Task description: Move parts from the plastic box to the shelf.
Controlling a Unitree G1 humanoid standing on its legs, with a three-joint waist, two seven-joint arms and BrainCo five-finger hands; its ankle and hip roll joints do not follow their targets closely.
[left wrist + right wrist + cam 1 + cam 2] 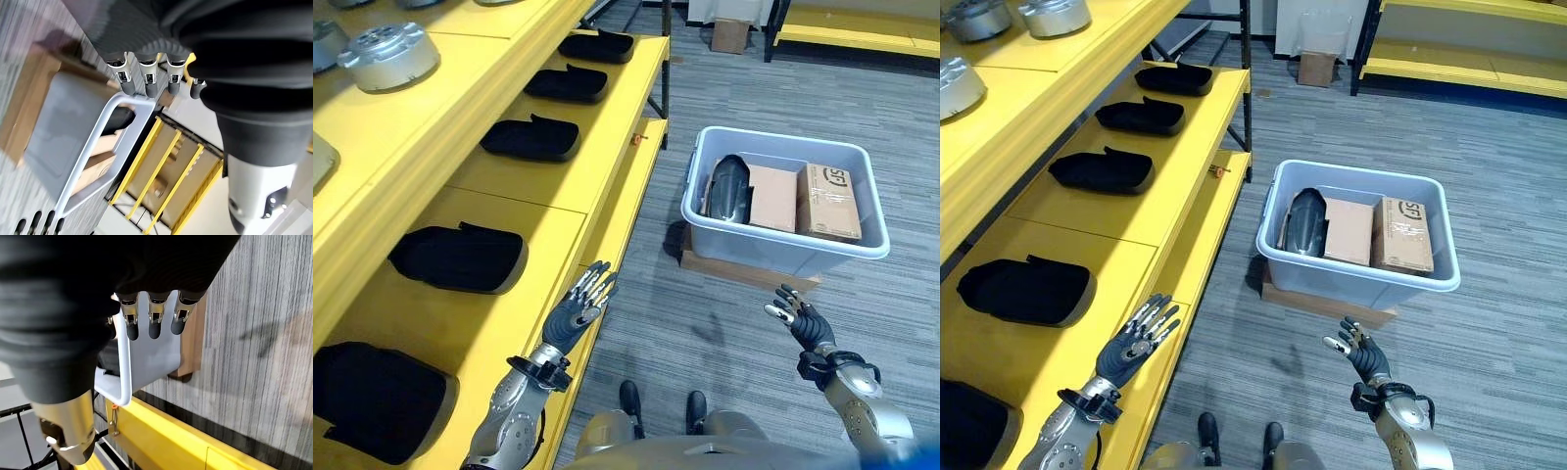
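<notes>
Left hand [576, 311] raised, palm facing inward, fingers straight and spread, holding nothing. Right hand [803, 318] raised, fingers relaxed, slightly bent, empty. Hands well apart.

Right hand [73, 293] fingers [154, 320] relaxed, plastic box [146, 357], yellow shelf [161, 440]

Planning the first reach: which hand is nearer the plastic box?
Right. The right hand hovers open just short of the plastic box; the left hand sits farther off, over the shelf edge.
</notes>
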